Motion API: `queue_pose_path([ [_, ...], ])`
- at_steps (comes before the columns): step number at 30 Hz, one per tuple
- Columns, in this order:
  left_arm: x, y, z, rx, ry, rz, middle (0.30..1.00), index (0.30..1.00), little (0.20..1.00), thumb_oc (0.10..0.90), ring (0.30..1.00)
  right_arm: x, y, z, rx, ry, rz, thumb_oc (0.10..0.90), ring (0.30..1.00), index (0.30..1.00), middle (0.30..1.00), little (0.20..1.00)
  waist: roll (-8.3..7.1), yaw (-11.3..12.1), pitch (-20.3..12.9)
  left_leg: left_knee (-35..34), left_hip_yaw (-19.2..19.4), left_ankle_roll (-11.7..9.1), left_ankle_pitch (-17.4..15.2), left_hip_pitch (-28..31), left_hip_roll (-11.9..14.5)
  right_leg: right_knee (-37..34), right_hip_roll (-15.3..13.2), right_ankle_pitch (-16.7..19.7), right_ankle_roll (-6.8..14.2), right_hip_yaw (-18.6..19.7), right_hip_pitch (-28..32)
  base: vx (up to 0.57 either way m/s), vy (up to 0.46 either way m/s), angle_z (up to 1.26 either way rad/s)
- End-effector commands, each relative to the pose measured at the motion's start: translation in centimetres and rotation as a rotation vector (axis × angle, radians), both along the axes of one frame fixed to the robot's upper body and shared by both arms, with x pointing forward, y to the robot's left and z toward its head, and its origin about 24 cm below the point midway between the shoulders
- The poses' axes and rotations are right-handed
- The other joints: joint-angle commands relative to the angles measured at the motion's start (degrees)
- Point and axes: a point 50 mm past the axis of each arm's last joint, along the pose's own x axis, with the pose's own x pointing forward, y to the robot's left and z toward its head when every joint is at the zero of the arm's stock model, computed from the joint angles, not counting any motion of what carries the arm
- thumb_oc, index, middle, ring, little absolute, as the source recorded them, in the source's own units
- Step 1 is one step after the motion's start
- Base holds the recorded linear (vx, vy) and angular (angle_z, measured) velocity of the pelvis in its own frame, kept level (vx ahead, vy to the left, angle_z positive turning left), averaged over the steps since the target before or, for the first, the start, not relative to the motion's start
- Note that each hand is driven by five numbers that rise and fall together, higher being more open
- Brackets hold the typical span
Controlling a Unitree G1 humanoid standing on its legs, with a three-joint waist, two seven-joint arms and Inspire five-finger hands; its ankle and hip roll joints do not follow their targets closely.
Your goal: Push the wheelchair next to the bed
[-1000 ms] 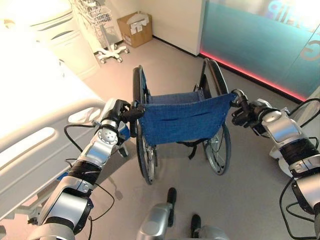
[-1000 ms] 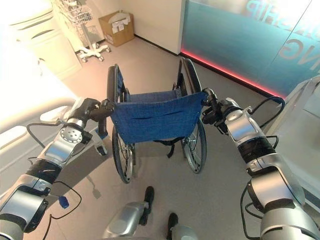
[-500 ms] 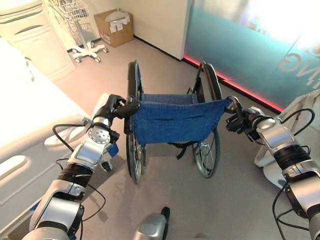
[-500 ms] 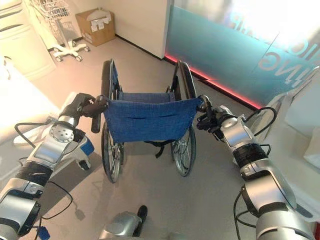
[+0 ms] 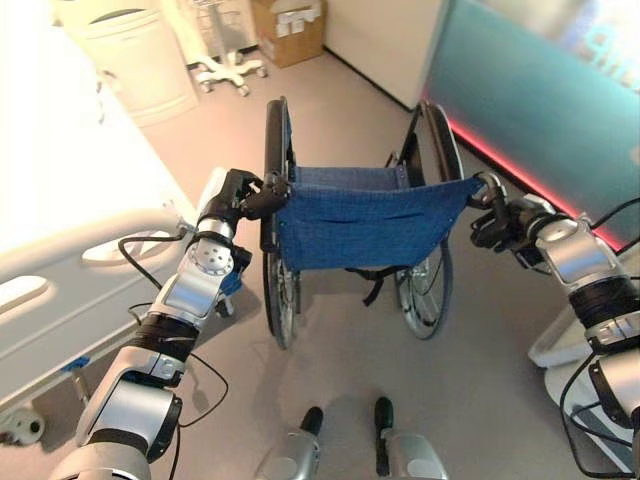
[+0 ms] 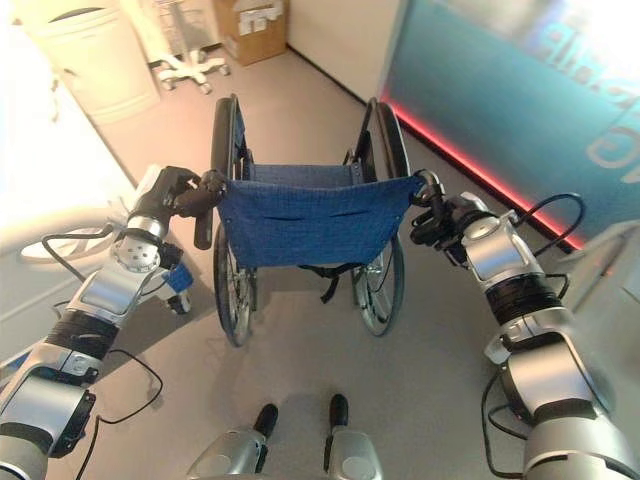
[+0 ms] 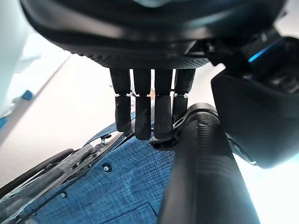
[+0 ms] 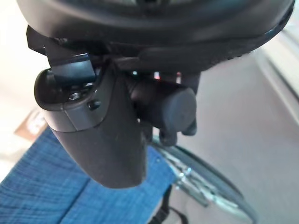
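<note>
Along the robot's left side runs the white bed (image 5: 60,250); just beside it, straight ahead, stands the blue-backed wheelchair (image 5: 365,225). The left hand (image 5: 232,193) has its fingers curled round one push handle, the right hand (image 5: 497,222) round the other.

The wheelchair (image 5: 355,230) stands upright on the floor with its blue cloth backrest (image 5: 370,225) facing the camera, stretched flat between two dark push handles. Its two large spoked wheels (image 5: 280,300) stand to either side of the blue seat, and a dark strap hangs below the backrest. The bed (image 5: 60,200) is white, with a pale side rail (image 5: 90,260) along its near edge. The wheelchair is just beside the bed, on the bed's right, apart from the rail, with its wheels roughly in line with the bed's long side.
</note>
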Motion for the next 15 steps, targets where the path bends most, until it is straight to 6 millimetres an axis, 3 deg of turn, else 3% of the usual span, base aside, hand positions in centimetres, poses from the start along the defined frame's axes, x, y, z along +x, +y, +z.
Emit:
queue_pose_path([
  [1, -3.3, -1.8, -9.2, 0.077, 0.351, -0.123, 0.3, 0.3, 0.3, 0.4, 0.3, 1.7, 3.9, 5.4, -0.238, -0.103, 0.256, 0.4, 0.3, 0.3, 0.3, 0.3, 0.16, 0.9, -1.8, -0.9, 2.8, -4.7, 6.2, 9.2, 11.4, 5.4, 0.2, 2.1, -0.2, -1.0, -4.8, 0.28, -0.219, 0.54],
  [3, -3.3, -2.2, -9.3, 0.058, 0.352, -0.131, 0.3, 0.3, 0.3, 0.4, 0.3, 1.4, 3.5, 5.2, -0.251, -0.088, 0.249, 0.4, 0.3, 0.3, 0.3, 0.3, 0.13, -0.8, -2.7, 1.3, 6.8, -5.7, 11.3, 10.3, 14.7, 6.0, 0.3, 0.8, -1.8, -4.1, -4.6, 0.34, -0.23, 0.73],
  [6, -3.3, -2.8, -9.7, 0.047, 0.363, -0.138, 0.3, 0.3, 0.3, 0.4, 0.3, 1.2, 2.9, 4.1, -0.228, -0.061, 0.238, 0.4, 0.3, 0.3, 0.3, 0.3, -0.38, -1.0, -3.1, 4.7, 9.3, -5.7, 13.3, 8.6, 13.9, 5.5, 1.3, -0.7, -3.4, -7.2, -1.7, 0.43, -0.282, 0.88],
  [8, -3.0, -3.4, -9.5, 0.06, 0.366, -0.143, 0.3, 0.3, 0.3, 0.4, 0.3, 1.3, 2.8, 3.3, -0.209, -0.058, 0.23, 0.4, 0.3, 0.3, 0.3, 0.3, -0.64, 0.6, -1.5, 6.0, 9.4, -4.4, 10.6, 3.5, 9.8, 4.4, 2.7, -1.7, -3.6, -6.8, 2.2, 0.37, -0.209, 0.48],
  [9, -2.7, -3.6, -9.1, 0.066, 0.358, -0.142, 0.3, 0.3, 0.3, 0.4, 0.3, 1.5, 3.2, 2.7, -0.207, -0.068, 0.225, 0.4, 0.3, 0.3, 0.3, 0.3, -0.47, 1.9, -0.4, 4.0, 10.5, -3.5, 8.5, -0.2, 4.8, 3.5, 4.0, -2.0, -3.3, -6.4, 4.6, 0.33, -0.151, 0.05],
  [10, -2.6, -3.6, -9.0, 0.066, 0.354, -0.142, 0.3, 0.3, 0.3, 0.4, 0.3, 1.5, 3.2, 2.5, -0.207, -0.071, 0.222, 0.4, 0.3, 0.3, 0.3, 0.3, -0.28, 2.3, 0.0, 3.1, 11.3, -3.4, 8.0, -1.2, 3.6, 3.3, 4.5, -2.2, -3.3, -6.4, 5.3, 0.44, -0.142, 0.09],
  [11, -2.3, -3.7, -8.5, 0.059, 0.339, -0.146, 0.3, 0.3, 0.3, 0.4, 0.3, 1.6, 3.5, 2.0, -0.211, -0.083, 0.211, 0.4, 0.3, 0.3, 0.3, 0.3, 0.75, 3.7, 1.6, 0.3, 16.5, -3.6, 9.0, -6.3, 0.8, 1.9, 6.5, -3.2, -3.6, -6.8, 8.8, 0.4, -0.088, 0.11],
  [12, -2.3, -3.7, -8.4, 0.057, 0.333, -0.145, 0.3, 0.3, 0.3, 0.4, 0.3, 1.5, 3.5, 1.7, -0.215, -0.089, 0.209, 0.4, 0.3, 0.3, 0.3, 0.3, 1.16, 4.4, 2.3, -0.7, 18.6, -3.6, 9.6, -7.9, -0.1, 1.2, 7.2, -3.6, -3.7, -6.7, 10.2, 0.51, -0.088, 0.21],
  [15, -2.4, -3.0, -8.2, 0.061, 0.325, -0.138, 0.3, 0.3, 0.3, 0.4, 0.3, 1.6, 3.6, 1.9, -0.221, -0.115, 0.216, 0.4, 0.3, 0.3, 0.3, 0.3, 2.86, 7.7, 3.2, -8.2, 21.0, -3.9, 14.3, -12.5, -2.7, -0.4, 10.3, -4.8, -3.7, -4.7, 14.3, 0.49, -0.022, -0.44],
])
